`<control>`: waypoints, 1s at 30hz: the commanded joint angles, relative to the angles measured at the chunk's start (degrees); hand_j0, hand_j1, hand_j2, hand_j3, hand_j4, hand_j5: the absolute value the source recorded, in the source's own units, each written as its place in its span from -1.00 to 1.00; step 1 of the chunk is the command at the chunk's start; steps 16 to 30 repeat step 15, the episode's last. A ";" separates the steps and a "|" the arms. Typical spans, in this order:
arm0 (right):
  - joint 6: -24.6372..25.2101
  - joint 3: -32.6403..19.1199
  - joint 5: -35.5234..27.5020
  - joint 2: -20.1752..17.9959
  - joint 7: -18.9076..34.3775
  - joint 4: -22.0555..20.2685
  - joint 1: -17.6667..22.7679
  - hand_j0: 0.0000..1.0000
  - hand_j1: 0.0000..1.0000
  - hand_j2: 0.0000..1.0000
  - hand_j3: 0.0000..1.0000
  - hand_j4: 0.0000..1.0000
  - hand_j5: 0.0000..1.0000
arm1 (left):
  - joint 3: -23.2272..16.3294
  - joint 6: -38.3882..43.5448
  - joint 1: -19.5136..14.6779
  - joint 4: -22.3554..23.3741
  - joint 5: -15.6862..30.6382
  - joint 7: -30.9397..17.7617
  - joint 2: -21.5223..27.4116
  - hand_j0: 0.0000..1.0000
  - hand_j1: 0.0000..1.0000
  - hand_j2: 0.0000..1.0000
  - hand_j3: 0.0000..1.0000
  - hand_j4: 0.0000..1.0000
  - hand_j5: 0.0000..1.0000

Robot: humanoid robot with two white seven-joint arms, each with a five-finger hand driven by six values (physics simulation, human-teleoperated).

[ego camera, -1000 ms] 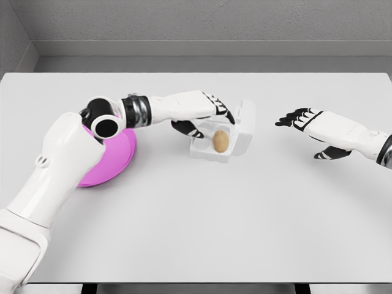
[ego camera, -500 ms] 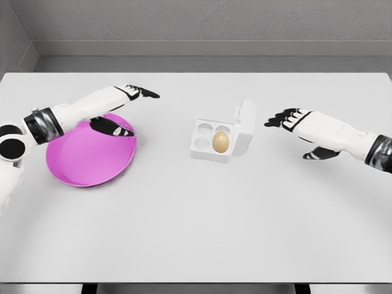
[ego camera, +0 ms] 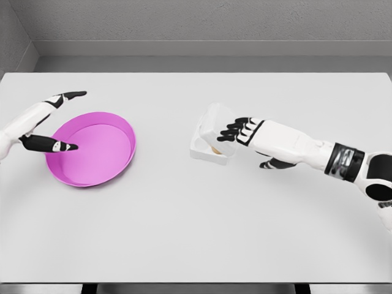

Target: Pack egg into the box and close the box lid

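Two hands show in your head view, one at each side of the frame. Your right hand (ego camera: pixel 244 130) reaches in from the right edge to just right of the frame's middle, its dark fingers (ego camera: pixel 231 130) stretched out flat and laid against the lid (ego camera: pixel 215 120) of the white box (ego camera: pixel 208 151); they grasp nothing. That lid is tilted down over the tray, partly lowered but not flat, and you can see a gap along the near side. Through that gap a sliver of the brown egg (ego camera: pixel 215 149) shows, sitting inside the box, in the part nearer the right; which cell exactly you cannot tell, since the lid and your hand cover most of it. Your left hand (ego camera: pixel 44 125) sits at the far left edge, fingers extended and spread, holding nothing, with one dark finger pointing over the left rim of the pink plate (ego camera: pixel 119 125) and another pointing above it. That plate lies left of centre on the white table (ego camera: pixel 202 233), well apart from the box.
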 commanded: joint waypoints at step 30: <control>0.13 -16.54 -1.12 -7.98 -0.04 12.17 0.62 1.00 1.00 1.00 1.00 1.00 1.00 | 1.01 0.14 1.49 -0.41 -3.27 0.02 -0.46 1.00 1.00 1.00 1.00 1.00 1.00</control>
